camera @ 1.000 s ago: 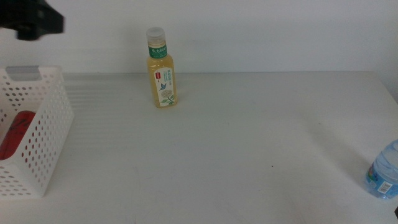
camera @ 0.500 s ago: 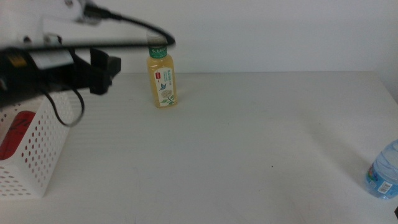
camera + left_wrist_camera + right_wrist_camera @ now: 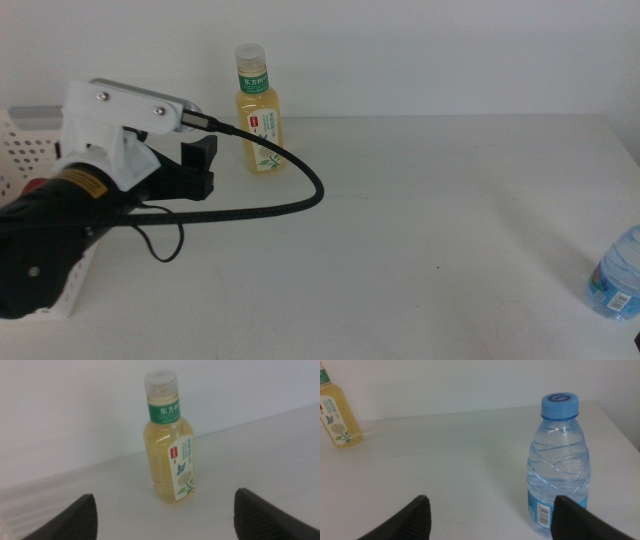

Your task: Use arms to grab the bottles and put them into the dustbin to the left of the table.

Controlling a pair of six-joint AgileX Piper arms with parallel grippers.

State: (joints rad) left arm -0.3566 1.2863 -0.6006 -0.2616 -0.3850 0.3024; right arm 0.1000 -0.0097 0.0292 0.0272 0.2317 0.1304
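I have the left arm reaching in from the left, well above the white surface. Its left end effector points toward the far edge and sits short of the yellow tea bottle, lined up with it, not touching it. In the left wrist view the two dark jaws stand spread wide, released, with the tea bottle upright between them but farther off, nothing held. The bottle has a white cap, a green neck band and a label with a bird and flowers, and it stands near the far edge of the surface, close to the white wall.

The dustbin is at the far left, mostly hidden behind the arm's white housing; I can see its perforated white wall and grey handle slot, and a sliver of something red inside it, too covered to identify.

The water bottle stands upright at the near right corner of the surface, cut by the picture's edge. In the right wrist view the right end effector has its jaws apart, released and empty, with the blue-capped water bottle standing just ahead of the right-hand jaw, clear plastic with a blue label band low down. The tea bottle shows far off in that view too.
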